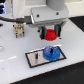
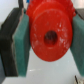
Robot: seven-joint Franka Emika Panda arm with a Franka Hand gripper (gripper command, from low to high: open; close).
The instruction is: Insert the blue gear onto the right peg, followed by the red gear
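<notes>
Wrist view: my hand is clamped on the red gear, its teal pads pressing both sides, the centre hole facing the camera. Exterior view: the arm hangs vertical, hand above the counter, gear held well clear of the plate. The blue gear already sits at the plate's end toward the exterior view's right; I can see the peg at its centre. Risk, in my judgement: a slightly offset descent would land the hole off the pin and jam on the blue gear.
</notes>
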